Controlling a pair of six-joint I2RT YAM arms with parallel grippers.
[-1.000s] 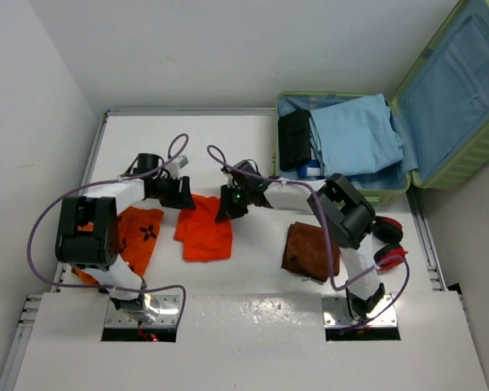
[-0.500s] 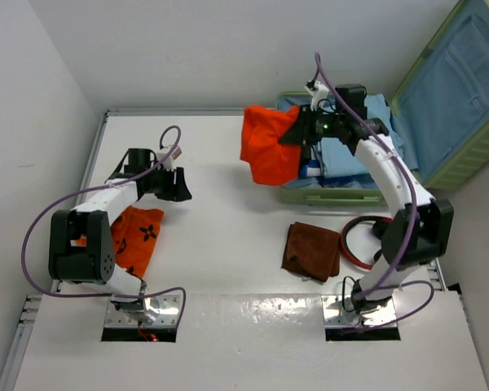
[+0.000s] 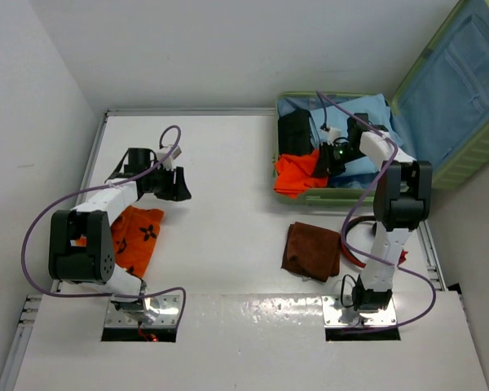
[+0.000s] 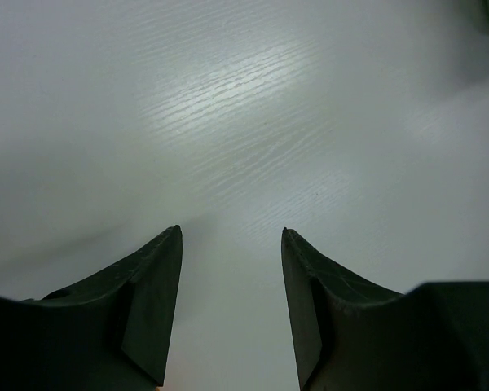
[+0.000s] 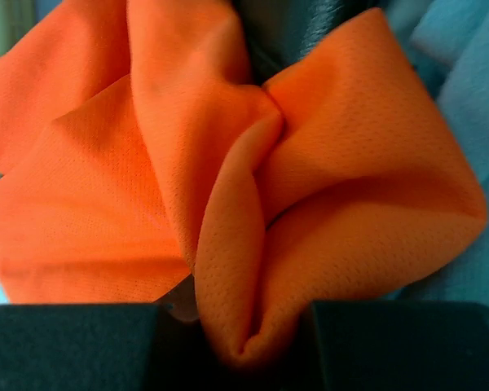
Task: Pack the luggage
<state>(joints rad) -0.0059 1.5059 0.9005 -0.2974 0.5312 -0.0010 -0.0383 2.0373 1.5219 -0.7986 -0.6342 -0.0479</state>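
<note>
The luggage [image 3: 440,155] lies open at the back right, its lid standing up on the right and showing pale blue lining. My right gripper [image 3: 324,160] is low inside the front left of the case, shut on a plain orange cloth [image 3: 297,173] that is bunched against the case's front wall. In the right wrist view the orange cloth [image 5: 228,187] fills the frame, a fold of it pinched in my right gripper [image 5: 244,346]. My left gripper [image 3: 179,186] is open and empty over bare table, as the left wrist view [image 4: 231,236] shows.
In the case lie a black pouch [image 3: 293,130] and a light blue garment [image 3: 367,122]. A brown cloth [image 3: 311,251] lies on the table in front of the case. Red-and-black headphones [image 3: 352,244] sit beside it, partly behind the right arm. An orange patterned cloth [image 3: 137,235] lies under the left arm.
My right gripper lifted the plain orange cloth off the table's middle, carried it over the case's left edge and lowered it into the case. My left gripper rose a little, then held still.
</note>
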